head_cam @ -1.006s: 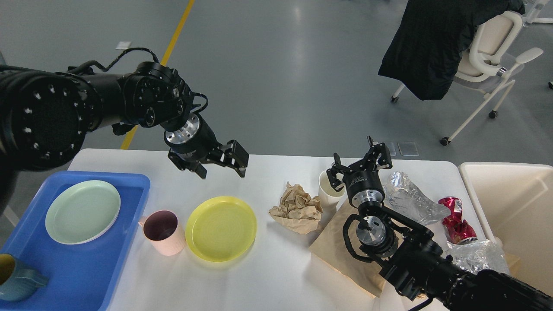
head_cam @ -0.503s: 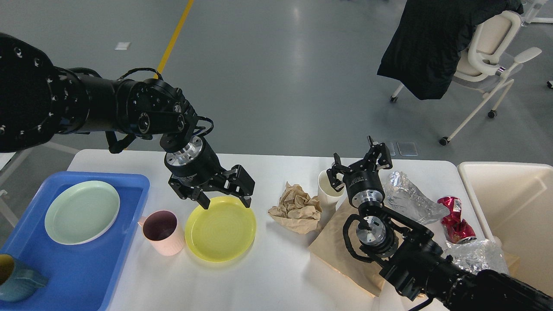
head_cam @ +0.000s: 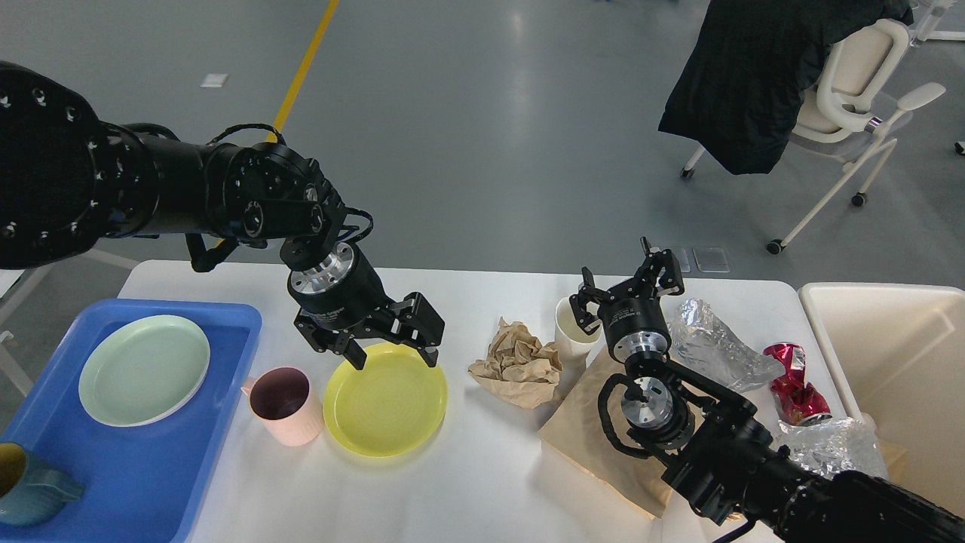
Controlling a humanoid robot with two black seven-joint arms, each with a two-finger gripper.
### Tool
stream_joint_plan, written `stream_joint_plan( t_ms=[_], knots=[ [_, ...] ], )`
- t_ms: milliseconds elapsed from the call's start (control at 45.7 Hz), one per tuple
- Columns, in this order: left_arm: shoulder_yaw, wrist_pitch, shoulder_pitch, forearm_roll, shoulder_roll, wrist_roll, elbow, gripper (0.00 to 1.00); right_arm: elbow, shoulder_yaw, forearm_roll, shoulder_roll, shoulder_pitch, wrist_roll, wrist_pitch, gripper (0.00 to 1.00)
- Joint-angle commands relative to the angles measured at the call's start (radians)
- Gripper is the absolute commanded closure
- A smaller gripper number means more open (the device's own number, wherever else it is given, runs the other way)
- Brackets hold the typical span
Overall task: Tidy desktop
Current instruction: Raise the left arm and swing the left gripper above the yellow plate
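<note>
Near edge: blue mug [head_cam: 30,483] sits in the blue tray [head_cam: 136,467] at my left, with the pale green plate [head_cam: 144,369] farther in on the same tray. Those two look sorted.

The table [head_cam: 467,483] is the white top under everything, running from the tray across to the cream bin [head_cam: 905,354] on my right. Bin interior shows a tan-brown piece near the left wall.

Left on the table: pink mug [head_cam: 283,405] and yellow plate [head_cam: 385,400], side by side, just right of the tray. On my right: flat brown paper bag [head_cam: 584,430], foil wad [head_cam: 829,445], crushed red can [head_cam: 795,388], crumpled brown paper [head_cam: 519,362], white cup [head_cam: 571,328], clear plastic wrap [head_cam: 712,343]. None of this trash is binned yet, so I judge the task is early.

My left hand [head_cam: 394,357] hangs fingers apart, empty, right over the far rim of the yellow plate; likely next pick. My right hand [head_cam: 629,288] is fingers apart, empty, beside the white cup.

Small print on both hand bodies, too small to read. No legible label on the can.
</note>
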Motion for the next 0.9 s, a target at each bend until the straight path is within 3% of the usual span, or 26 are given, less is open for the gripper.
stream_joint_plan(
  t_ms=[0,306,765,875],
  knots=[
    [-0.002,0.0,0.0,0.0,0.016,0.0,0.001,0.0,0.0,0.0,0.0,0.0,0.0,0.0,0.0,0.0],
    [0.001,0.0,-0.007,0.0,0.103,0.0,-0.001,0.0,-0.002,0.0,0.0,0.0,0.0,0.0,0.0,0.0],
    [0.003,0.001,0.01,0.0,0.103,0.002,-0.01,0.0,0.0,0.0,0.0,-0.002,0.0,0.0,0.0,0.0],
    [-0.003,-0.032,0.005,0.001,0.093,0.002,-0.033,0.0,0.0,0.0,0.0,0.0,0.0,0.0,0.0,0.0]
  ],
)
